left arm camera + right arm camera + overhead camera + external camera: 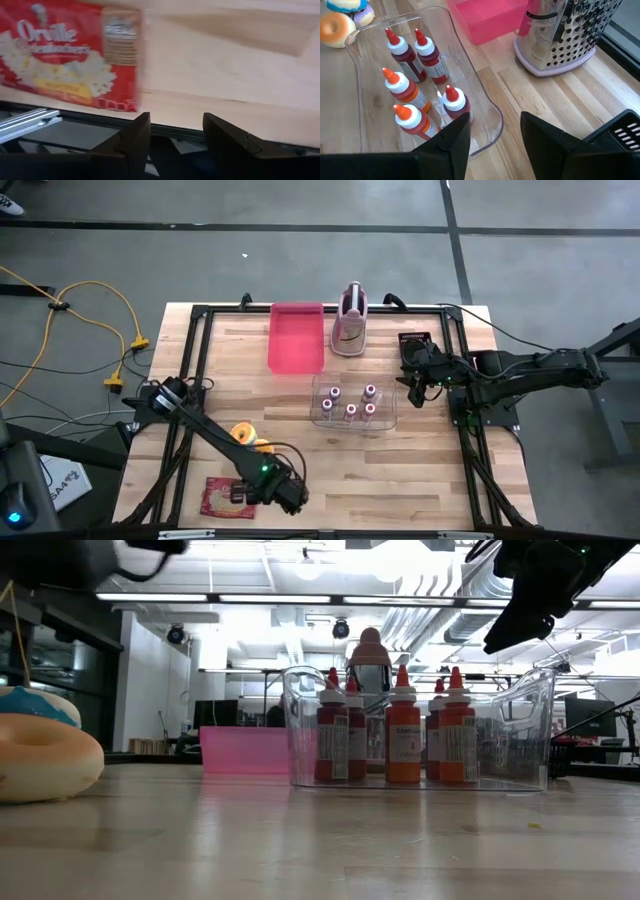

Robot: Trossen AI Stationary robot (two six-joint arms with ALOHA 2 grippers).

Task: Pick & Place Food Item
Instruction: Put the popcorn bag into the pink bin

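From above we saw the whole wooden counter [300, 450] and both arms. Only that view showed the left pincer [285, 498] low at the near edge, just beside the red popcorn bag [222, 498]. The left wrist view showed the bag's white letters and popcorn picture, which the top view was too far off to show. There the bag [70, 55] lay flat by the counter's edge, off to one side of the dark fingers [135, 137], not between them. The fingers stood apart with nothing in the gap, so the left pincer was open and empty.

The low view did not show the bag at all. It showed a tan donut [45, 758] close by, and the clear bin [520, 730] of red sauce bottles [403, 735] in the middle.

The right pincer [415, 385] hung above the counter just beside the clear bin. Its own view looked down on the bottles [410, 87] standing in the bin, with the pink tray [487, 20] and the metal grater [560, 35] past it. Its fingers [450, 145] were apart and held nothing.

The donuts [250, 438] lay between the left arm and the bin, near the bag. The bin stood well apart from the bag.
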